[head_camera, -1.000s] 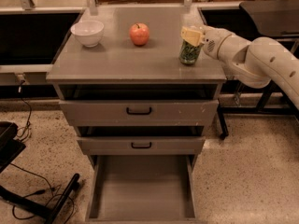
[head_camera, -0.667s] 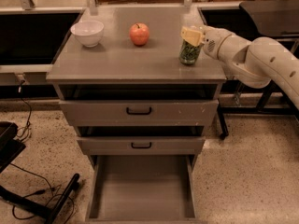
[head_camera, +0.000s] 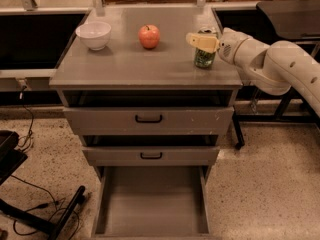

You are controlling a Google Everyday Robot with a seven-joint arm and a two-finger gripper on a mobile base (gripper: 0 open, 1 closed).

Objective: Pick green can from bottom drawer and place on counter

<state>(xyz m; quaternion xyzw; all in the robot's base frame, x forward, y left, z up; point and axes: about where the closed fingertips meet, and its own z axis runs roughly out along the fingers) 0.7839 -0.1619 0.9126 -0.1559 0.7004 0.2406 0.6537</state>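
Note:
The green can point(head_camera: 204, 58) stands upright on the counter point(head_camera: 145, 66) near its right edge. My gripper point(head_camera: 200, 36) reaches in from the right and is open at the can's upper part. One pale yellow finger point(head_camera: 202, 41) lies across the can's front, and the other is hidden behind it. The bottom drawer point(head_camera: 152, 199) is pulled out at the cabinet's base, and its grey floor is bare.
A red-orange apple point(head_camera: 149, 36) and a white bowl point(head_camera: 93, 35) sit on the counter left of the can. The two upper drawers point(head_camera: 148, 119) are shut. A black stand and cables point(head_camera: 45, 216) lie on the floor at the left. A dark table point(head_camera: 290, 14) stands at the right.

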